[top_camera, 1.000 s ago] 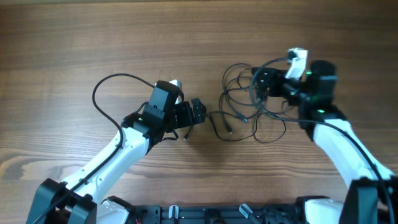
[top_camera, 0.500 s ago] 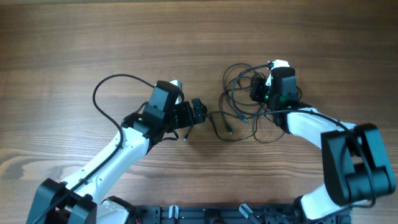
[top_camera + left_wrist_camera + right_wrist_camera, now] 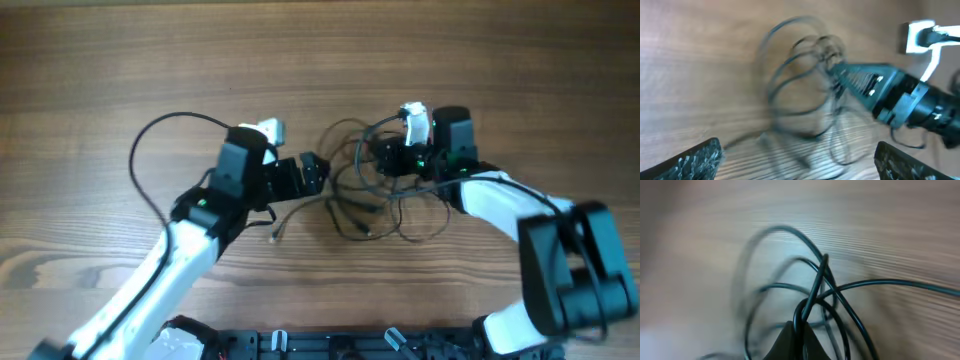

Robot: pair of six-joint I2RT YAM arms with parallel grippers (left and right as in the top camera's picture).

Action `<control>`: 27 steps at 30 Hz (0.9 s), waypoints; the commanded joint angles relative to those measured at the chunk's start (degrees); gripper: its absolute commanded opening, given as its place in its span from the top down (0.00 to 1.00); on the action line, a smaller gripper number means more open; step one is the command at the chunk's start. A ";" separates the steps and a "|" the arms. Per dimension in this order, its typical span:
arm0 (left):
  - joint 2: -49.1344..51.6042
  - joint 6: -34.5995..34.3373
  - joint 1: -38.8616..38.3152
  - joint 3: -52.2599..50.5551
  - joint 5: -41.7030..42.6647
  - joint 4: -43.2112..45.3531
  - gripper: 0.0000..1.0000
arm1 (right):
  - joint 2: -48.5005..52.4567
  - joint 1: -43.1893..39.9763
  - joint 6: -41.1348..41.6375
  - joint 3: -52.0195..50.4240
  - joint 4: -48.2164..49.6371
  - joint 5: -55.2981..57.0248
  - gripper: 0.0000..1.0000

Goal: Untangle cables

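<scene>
Cables (image 3: 365,190) on the counter (image 3: 100,80) are one tangled bunch, right gripper (image 3: 386,160) jaws pinching a few strands, left gripper (image 3: 318,176) jaws spread just beside, so basically all the separating's left.

Even light; wrist views likely motion-blurred

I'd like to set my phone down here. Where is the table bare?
Bare wood: the far strip of the brown wooden table beyond the thin black tangled cables, and the front strip just before them. The middle is crowded: the cables lie between the open left gripper and the right gripper, shut on them.
</scene>
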 commanded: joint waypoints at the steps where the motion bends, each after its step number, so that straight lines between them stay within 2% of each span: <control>1: -4.59 5.16 -0.61 0.44 5.29 -0.92 0.00 | -7.32 0.70 -0.28 0.17 0.20 -23.08 0.95; 4: -3.74 5.16 -2.12 0.44 5.18 -2.84 0.00 | -7.63 1.81 2.23 0.13 0.00 -26.67 0.96; 7: -1.73 5.16 -3.63 0.44 5.03 -4.04 0.08 | -7.63 2.60 2.82 0.13 -0.26 -27.32 0.96; 13: 2.99 5.14 -4.33 0.33 3.30 -4.98 0.12 | -7.63 2.64 4.00 0.13 -0.26 -29.33 0.96; 20: 7.17 4.92 -4.33 0.33 -3.21 -4.35 0.10 | -7.63 2.69 4.48 0.13 -0.26 -33.77 0.95; 21: 7.43 4.94 -4.33 0.33 -3.19 -3.87 0.15 | -7.63 2.69 5.05 0.13 -0.26 -33.75 0.95; 22: 7.58 4.96 -4.35 0.33 -3.17 -3.26 0.36 | -7.63 2.69 5.01 0.13 -0.24 -33.75 0.95; 23: 7.58 5.03 -4.35 0.33 -3.17 -2.84 0.75 | -7.63 2.69 5.03 0.13 -0.24 -33.75 0.95; 24: 7.58 5.16 -4.35 0.33 -3.43 -2.62 0.96 | -7.63 2.69 5.01 0.13 -0.22 -33.68 0.95; 27: 7.58 5.14 -4.26 0.33 -8.63 -3.65 0.96 | -7.63 2.67 5.35 0.13 0.15 -30.23 0.95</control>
